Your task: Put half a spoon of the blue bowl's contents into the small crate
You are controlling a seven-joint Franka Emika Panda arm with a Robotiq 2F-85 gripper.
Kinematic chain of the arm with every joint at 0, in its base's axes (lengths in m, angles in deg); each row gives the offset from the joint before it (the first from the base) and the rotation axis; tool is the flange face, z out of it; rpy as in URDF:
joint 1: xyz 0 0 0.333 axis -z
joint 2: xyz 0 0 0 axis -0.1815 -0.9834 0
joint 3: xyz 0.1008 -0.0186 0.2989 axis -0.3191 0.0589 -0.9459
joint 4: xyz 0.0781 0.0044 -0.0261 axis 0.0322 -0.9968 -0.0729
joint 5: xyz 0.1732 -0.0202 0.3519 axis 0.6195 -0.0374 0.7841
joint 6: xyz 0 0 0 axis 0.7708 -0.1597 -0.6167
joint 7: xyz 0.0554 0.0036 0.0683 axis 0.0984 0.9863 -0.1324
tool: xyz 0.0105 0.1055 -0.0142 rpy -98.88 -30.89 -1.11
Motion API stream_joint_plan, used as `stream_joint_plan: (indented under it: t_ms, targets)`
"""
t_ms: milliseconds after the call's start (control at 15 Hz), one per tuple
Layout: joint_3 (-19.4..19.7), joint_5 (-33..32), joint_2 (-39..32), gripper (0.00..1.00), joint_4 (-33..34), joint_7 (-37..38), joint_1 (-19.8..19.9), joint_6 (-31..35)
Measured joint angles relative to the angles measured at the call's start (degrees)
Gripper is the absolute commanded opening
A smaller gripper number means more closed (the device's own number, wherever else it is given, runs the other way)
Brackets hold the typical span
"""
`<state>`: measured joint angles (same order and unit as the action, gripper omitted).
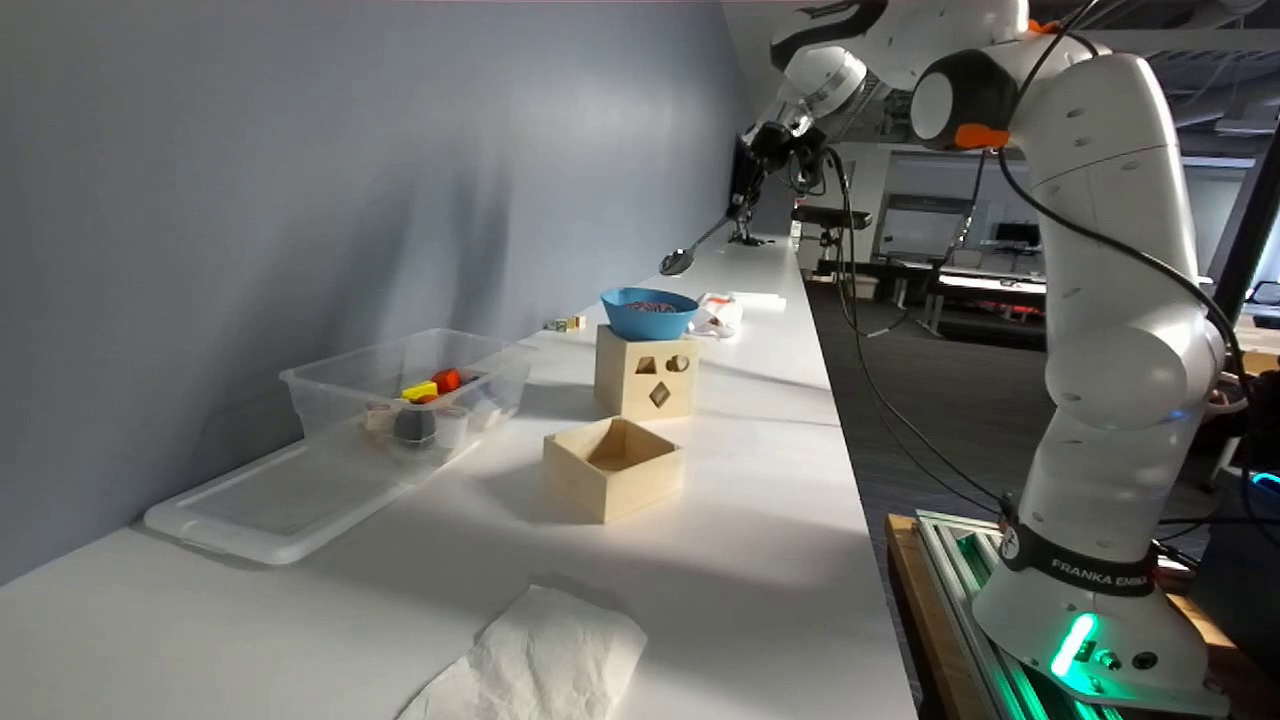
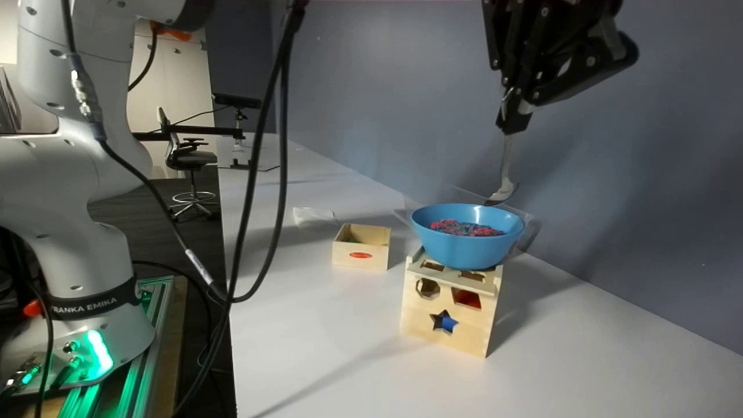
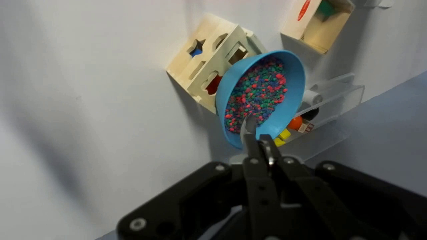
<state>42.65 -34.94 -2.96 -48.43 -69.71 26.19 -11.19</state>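
My gripper (image 2: 514,121) pinching the spoon (image 2: 505,169) by its handle, spoon head angled downward below my gripper, above and apart from the blue bowl (image 2: 464,251), coloured granules (image 3: 257,90) inside the bowl, bowl seated on the wooden shape box (image 2: 426,331), small crate (image 2: 348,258) near that box.

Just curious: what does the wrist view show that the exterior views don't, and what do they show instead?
Only the wrist view plainly shows separate pink, green and blue grains in the blue bowl and a green piece inside the small crate.

Only the exterior views show the robot's white base, its green light and the black cables.

Both show the gripper shut on the spoon, and the blue bowl on a holed wooden box.
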Motion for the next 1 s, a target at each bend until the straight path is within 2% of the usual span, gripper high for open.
stream_joint_plan:
  t_ms: [200, 400, 467, 1000]
  targets:
    - [-0.63, -0.05, -1.01, 0.01, 1.63, -1.99, -1.62, 2.39]
    - [-5.99, -2.54, -1.49, 0.01, 3.3, -2.68, -0.08, 2.17]
    - [-6.53, -3.4, -1.63, 0.01, 3.7, -3.27, -0.15, 1.75]
    - [-6.31, -9.59, -2.08, 0.01, 3.8, -7.34, -0.8, 2.68]
